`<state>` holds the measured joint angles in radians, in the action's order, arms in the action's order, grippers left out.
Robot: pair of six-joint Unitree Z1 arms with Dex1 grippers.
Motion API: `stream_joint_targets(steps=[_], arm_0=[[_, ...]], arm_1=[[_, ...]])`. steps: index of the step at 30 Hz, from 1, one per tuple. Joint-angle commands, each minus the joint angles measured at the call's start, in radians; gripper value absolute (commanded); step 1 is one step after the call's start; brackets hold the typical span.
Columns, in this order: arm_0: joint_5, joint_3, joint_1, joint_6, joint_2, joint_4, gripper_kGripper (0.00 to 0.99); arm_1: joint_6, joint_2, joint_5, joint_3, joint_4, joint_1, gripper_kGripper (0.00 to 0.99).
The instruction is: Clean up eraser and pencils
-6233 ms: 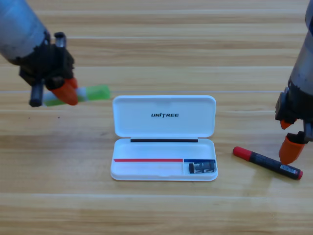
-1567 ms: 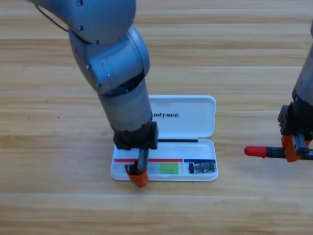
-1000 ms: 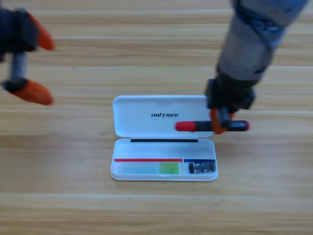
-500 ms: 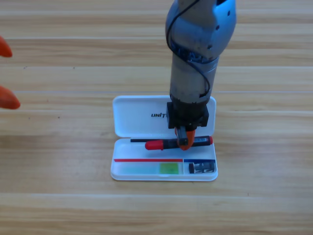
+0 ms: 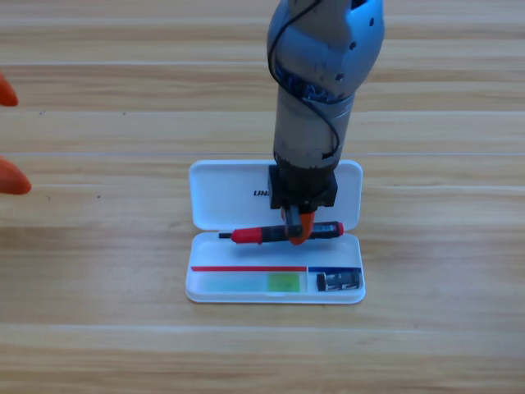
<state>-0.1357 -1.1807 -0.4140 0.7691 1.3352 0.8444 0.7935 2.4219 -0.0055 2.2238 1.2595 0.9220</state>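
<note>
Wooden table, pale planks running side to side. White case lies open at the middle, lid laid flat toward the far side. Black printing on the lid reads "UNI"; the rest sits behind the arm.

Right arm comes down from the top edge, nearly straight up and down over the lid, wrist pointing down. Right gripper hangs at the hinge line of the case, its orange jaws clamped on the black pen. Pen lies level, side to side, red cap to the left, along the back edge of the tray; whether it touches the case is hard to say.

Green pen lies flat in the long front slot of the tray. Eraser sits in the small slot at the tray's right end.

Left gripper waits at the left edge, only two orange tips showing, spread well apart.
</note>
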Motion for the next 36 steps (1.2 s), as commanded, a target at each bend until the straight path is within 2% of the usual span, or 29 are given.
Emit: stream_joint_targets(steps=[1, 14, 15, 17, 18, 24, 26, 32, 36], arm_0=[[-0.01, 0.035, 0.024, -0.01, -0.005, -0.022, 0.99], [-0.013, 0.046, 0.024, -0.011, 0.001, -0.031, 0.99], [-0.013, 0.049, 0.024, -0.011, 0.001, -0.034, 0.99], [-0.013, 0.055, 0.024, -0.011, 0.002, -0.039, 0.99], [-0.013, 0.058, 0.024, -0.01, 0.004, -0.041, 0.99], [-0.013, 0.073, 0.024, -0.01, 0.009, -0.054, 0.99], [-0.013, 0.078, 0.024, -0.01, 0.01, -0.059, 0.99], [-0.013, 0.092, 0.024, -0.011, 0.019, -0.076, 0.99], [-0.013, 0.098, 0.024, -0.016, 0.022, -0.088, 0.99]], arm_1=[[-0.011, 0.077, -0.016, 0.002, 0.014, 0.032, 0.0], [-0.016, 0.072, -0.016, 0.002, 0.014, 0.032, 0.02], [-0.017, 0.071, -0.016, 0.002, 0.014, 0.032, 0.241], [-0.023, 0.065, -0.017, -0.001, 0.014, 0.031, 0.744], [-0.026, 0.06, -0.019, -0.003, 0.014, 0.032, 0.85], [-0.028, -0.017, 0.001, -0.013, 0.061, 0.038, 0.936], [-0.028, -0.096, 0.044, -0.05, 0.077, 0.049, 0.936], [-0.028, -0.438, 0.177, -0.293, 0.078, 0.089, 0.936], [-0.049, -0.672, 0.277, -0.447, 0.066, 0.093, 0.936]])
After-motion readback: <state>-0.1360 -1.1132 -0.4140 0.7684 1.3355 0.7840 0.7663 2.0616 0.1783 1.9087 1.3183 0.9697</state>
